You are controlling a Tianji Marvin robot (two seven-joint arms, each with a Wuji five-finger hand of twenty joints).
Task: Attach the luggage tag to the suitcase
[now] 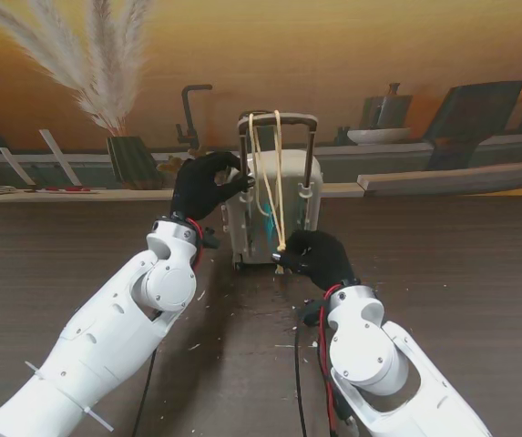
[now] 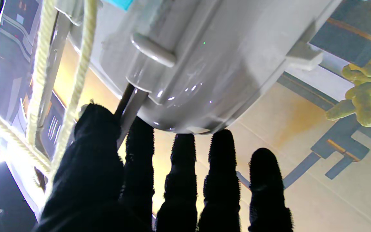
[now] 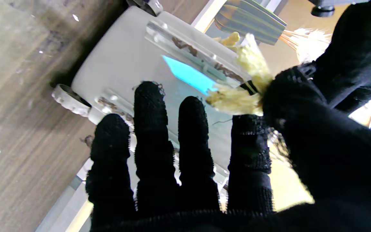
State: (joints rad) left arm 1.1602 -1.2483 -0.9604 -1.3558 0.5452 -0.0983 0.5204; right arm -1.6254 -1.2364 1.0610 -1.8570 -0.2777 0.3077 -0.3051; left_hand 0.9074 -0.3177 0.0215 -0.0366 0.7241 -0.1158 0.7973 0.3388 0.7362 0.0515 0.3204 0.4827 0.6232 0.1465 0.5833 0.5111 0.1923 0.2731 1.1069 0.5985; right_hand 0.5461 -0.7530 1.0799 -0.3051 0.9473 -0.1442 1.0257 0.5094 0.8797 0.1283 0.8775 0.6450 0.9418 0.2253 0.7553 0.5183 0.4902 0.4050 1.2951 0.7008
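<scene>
From the stand, a small pale grey suitcase (image 1: 274, 211) stands upright near the middle of the dark wood-grain table (image 1: 461, 273), its dark telescopic handle (image 1: 279, 118) raised. A cream cord (image 1: 270, 168) hangs looped over that handle and runs down the face of the case, past a turquoise tag (image 1: 268, 238) low on the shell. The black-gloved left hand (image 1: 204, 185) wraps the handle's left rail, holding it. The right hand (image 1: 317, 257), also gloved, sits at the case's lower right corner with the cord's lower end pinched at its fingers. Small pale flecks lie on the table nearer to me.

In the left wrist view, the grey shell (image 2: 204, 64) is glossy, with rounded moulded corners and a raised tab. 3 fingertips (image 2: 222, 145) are at its curved edge while the thumb presses beside a handle rail. 2 strands of twisted cord (image 2: 79, 71) run alongside that rail.

In the right wrist view, the case shows a small wheel (image 3: 68, 100) resting on the table, clear strips across its face and the turquoise tag (image 3: 188, 75) lying flat between them. The thumb and forefinger (image 3: 250, 151) grip the frayed yellowish cord end (image 3: 237, 98); the other 3 fingers extend loosely toward the shell.
</scene>
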